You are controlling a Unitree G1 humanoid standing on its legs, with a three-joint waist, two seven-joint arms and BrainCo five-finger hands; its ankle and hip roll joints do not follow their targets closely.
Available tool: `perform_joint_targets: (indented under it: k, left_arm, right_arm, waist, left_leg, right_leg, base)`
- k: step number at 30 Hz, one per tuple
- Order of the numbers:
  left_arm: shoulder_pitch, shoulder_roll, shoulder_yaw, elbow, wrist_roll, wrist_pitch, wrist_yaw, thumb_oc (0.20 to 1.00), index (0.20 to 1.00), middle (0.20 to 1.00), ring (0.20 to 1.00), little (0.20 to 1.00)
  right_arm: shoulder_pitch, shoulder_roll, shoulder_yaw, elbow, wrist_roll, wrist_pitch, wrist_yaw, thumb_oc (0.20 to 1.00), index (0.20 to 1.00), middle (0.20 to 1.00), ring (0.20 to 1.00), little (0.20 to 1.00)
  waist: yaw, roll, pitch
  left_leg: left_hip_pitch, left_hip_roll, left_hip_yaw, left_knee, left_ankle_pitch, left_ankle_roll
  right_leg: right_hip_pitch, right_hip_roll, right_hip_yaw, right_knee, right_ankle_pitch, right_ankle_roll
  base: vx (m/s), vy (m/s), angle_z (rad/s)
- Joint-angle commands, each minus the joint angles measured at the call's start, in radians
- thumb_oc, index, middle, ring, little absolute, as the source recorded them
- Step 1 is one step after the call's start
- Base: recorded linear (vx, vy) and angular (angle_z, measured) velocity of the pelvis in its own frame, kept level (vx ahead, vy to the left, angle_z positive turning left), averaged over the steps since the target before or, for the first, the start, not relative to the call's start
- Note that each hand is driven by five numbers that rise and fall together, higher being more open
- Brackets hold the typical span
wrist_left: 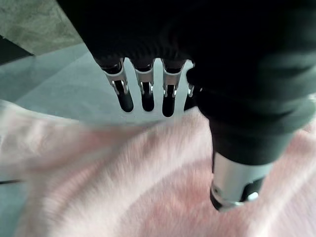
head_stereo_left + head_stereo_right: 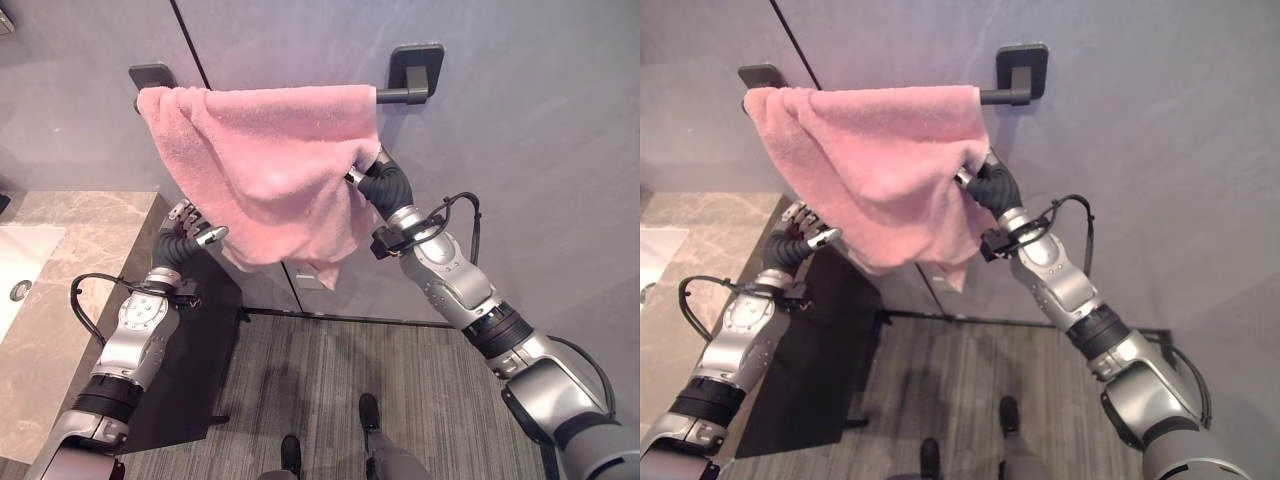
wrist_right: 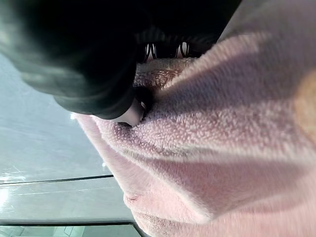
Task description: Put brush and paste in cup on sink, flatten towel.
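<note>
Pink towel (image 2: 265, 170) bunched on wall rail (image 2: 400, 96), right robot hand (image 2: 366, 172) pinching its right edge, fingers mostly buried, left robot hand (image 2: 190, 228) straight-fingered beside the left edge, counter (image 2: 90, 230) cut off at left

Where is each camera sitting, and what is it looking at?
Left eye view: on the head, looking down at the pink towel on its wall bar; both arms show.
Right eye view: on the head too, same scene, the stone counter alongside.
Left wrist view: on the left arm, looking along the left hand, straight fingers over towel.
Right wrist view: on the right arm; right hand pinches towel.
All four views share the towel.
</note>
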Motion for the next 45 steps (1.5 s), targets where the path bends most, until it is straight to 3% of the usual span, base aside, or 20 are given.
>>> perform_joint_targets:
  k: [1,5,7,8,10,13,16,18,20,21,44,45]
  left_arm:
    - [-0.031,0.067,0.009,-0.013,-0.050,-0.052,0.020,0.834,0.834,0.834,0.834,0.834]
    - [-0.041,0.067,0.019,-0.023,-0.067,-0.061,0.026,0.802,0.802,0.802,0.802,0.802]
    - [-0.050,0.067,0.020,-0.024,-0.071,-0.064,0.029,0.702,0.702,0.702,0.702,0.702]
    - [-0.054,0.064,0.020,-0.023,-0.074,-0.066,0.030,0.561,0.561,0.561,0.561,0.561]
    - [-0.065,0.063,0.017,-0.024,-0.072,-0.068,0.034,0.479,0.479,0.479,0.479,0.479]
    - [-0.073,0.063,0.016,-0.026,-0.070,-0.068,0.035,0.536,0.536,0.536,0.536,0.536]
    - [-0.092,0.063,0.016,-0.040,-0.062,-0.074,0.048,0.715,0.715,0.715,0.715,0.715]
    - [-0.096,0.059,0.015,-0.053,-0.065,-0.077,0.053,0.890,0.890,0.890,0.890,0.890]
    - [-0.102,0.056,0.015,-0.055,-0.063,-0.079,0.058,0.931,0.931,0.931,0.931,0.931]
    - [-0.102,0.056,0.015,-0.055,-0.063,-0.079,0.058,1.000,1.000,1.000,1.000,1.000]
    - [-0.091,-0.018,0.022,0.005,-0.148,-0.070,0.044,1.000,1.000,1.000,1.000,1.000]
    - [-0.107,-0.028,0.018,0.024,-0.181,-0.070,0.039,0.937,0.937,0.937,0.937,0.937]
  right_arm:
    - [-0.067,0.035,-0.042,-0.037,0.023,-0.043,0.002,0.200,0.200,0.200,0.200,0.200]
    - [-0.066,0.030,-0.042,-0.048,0.031,-0.048,0.003,0.200,0.200,0.200,0.200,0.200]
    - [-0.064,0.030,-0.040,-0.051,0.031,-0.048,0.003,0.200,0.200,0.200,0.200,0.200]
    - [-0.062,0.031,-0.040,-0.051,0.031,-0.048,0.004,0.200,0.200,0.200,0.200,0.200]
    - [-0.059,0.029,-0.039,-0.057,0.035,-0.050,0.006,0.200,0.200,0.200,0.200,0.200]
    - [-0.053,0.025,-0.042,-0.066,0.039,-0.053,0.009,0.200,0.200,0.200,0.200,0.200]
    - [-0.043,0.029,-0.039,-0.079,0.066,-0.057,0.016,0.200,0.200,0.200,0.200,0.200]
    - [-0.031,0.031,-0.036,-0.088,0.090,-0.054,0.025,0.200,0.200,0.200,0.200,0.200]
    - [-0.018,0.032,-0.029,-0.096,0.108,-0.053,0.034,0.200,0.200,0.200,0.200,0.200]
    - [-0.018,0.032,-0.029,-0.096,0.108,-0.053,0.034,0.200,0.200,0.200,0.200,0.200]
    - [0.099,0.010,-0.049,-0.180,0.141,-0.050,0.055,0.200,0.200,0.200,0.200,0.200]
    - [0.096,0.006,-0.046,-0.180,0.146,-0.055,0.052,0.200,0.200,0.200,0.200,0.200]
  waist:
    - [0.002,-0.030,-0.043]
    - [0.002,-0.029,-0.046]
    - [0.001,-0.029,-0.046]
    - [0.000,-0.029,-0.047]
    - [-0.001,-0.029,-0.047]
    - [-0.002,-0.028,-0.046]
    - [-0.003,-0.029,-0.044]
    - [-0.005,-0.030,-0.043]
    - [-0.007,-0.030,-0.040]
    - [-0.007,-0.030,-0.040]
    - [-0.025,-0.034,-0.029]
    - [-0.030,-0.035,-0.025]
  left_leg:
    - [0.021,0.003,0.012,0.004,0.031,-0.007]
    - [0.026,0.001,0.009,0.004,0.029,-0.006]
    - [0.029,0.001,0.008,0.004,0.028,-0.005]
    - [0.030,0.000,0.007,0.004,0.027,-0.005]
    - [0.030,-0.001,0.005,0.004,0.026,-0.005]
    - [0.031,-0.001,0.005,0.004,0.026,-0.005]
    - [0.030,-0.001,0.004,0.004,0.026,-0.005]
    - [0.029,-0.002,0.004,0.004,0.026,-0.005]
    - [0.027,-0.002,0.004,0.004,0.026,-0.005]
    - [0.027,-0.002,0.004,0.004,0.026,-0.005]
    - [0.043,0.012,0.001,0.004,0.027,-0.013]
    - [0.040,0.014,0.001,0.004,0.028,-0.014]
  right_leg:
    - [0.081,-0.096,0.055,-0.003,-0.097,0.103]
    - [0.090,-0.097,0.050,-0.001,-0.102,0.101]
    - [0.094,-0.097,0.048,0.000,-0.104,0.101]
    - [0.096,-0.098,0.048,0.000,-0.104,0.101]
    - [0.097,-0.098,0.046,0.000,-0.106,0.100]
    - [0.097,-0.098,0.045,0.001,-0.106,0.099]
    - [0.096,-0.100,0.043,0.001,-0.105,0.099]
    - [0.094,-0.100,0.044,0.001,-0.105,0.099]
    - [0.093,-0.100,0.044,0.000,-0.105,0.100]
    - [0.093,-0.100,0.044,0.000,-0.105,0.100]
    - [0.114,-0.091,0.027,0.019,-0.132,0.094]
    - [0.112,-0.089,0.025,0.021,-0.133,0.093]
  base:
    - [0.01,-0.004,0.04]
    - [0.00,0.000,0.00]
    - [0.00,0.000,0.00]
    - [0.00,0.000,0.00]
    - [0.00,0.000,0.00]
    - [0.00,0.000,0.00]
    - [0.00,0.000,0.00]
    - [0.00,0.000,0.00]
    - [0.00,0.000,0.00]
    - [0.00,0.000,0.00]
    - [0.00,-0.002,0.01]
    - [0.00,0.000,0.00]
